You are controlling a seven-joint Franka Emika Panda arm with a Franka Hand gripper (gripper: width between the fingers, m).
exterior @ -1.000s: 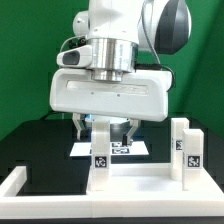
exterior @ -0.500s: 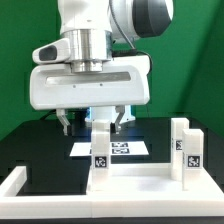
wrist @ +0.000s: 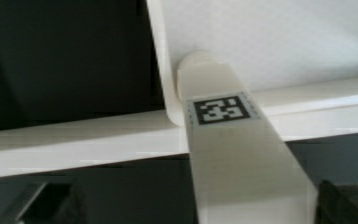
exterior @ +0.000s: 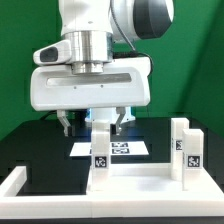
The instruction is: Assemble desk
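The white desk slab (exterior: 135, 178) lies at the front of the table. Three white block legs stand upright on it, one at the exterior view's left (exterior: 100, 150) and two at the right (exterior: 185, 150), each with a square marker. My gripper (exterior: 93, 122) hangs open over the left leg, with a dark finger (exterior: 65, 123) to one side and the other finger (exterior: 122, 120) just past the leg's top. In the wrist view that leg (wrist: 229, 150) runs between my open gripper (wrist: 190, 203) fingers. The fingers do not touch it. The slab's raised rim (wrist: 78, 140) crosses behind.
The marker board (exterior: 125, 148) lies flat on the black table (exterior: 40, 145) behind the slab. A white frame (exterior: 15, 183) borders the table at the exterior view's front left. A green backdrop stands behind.
Over the last second the gripper shifted toward the exterior view's left and came over the left leg. Since half a second ago it has held still. The jaws stay open.
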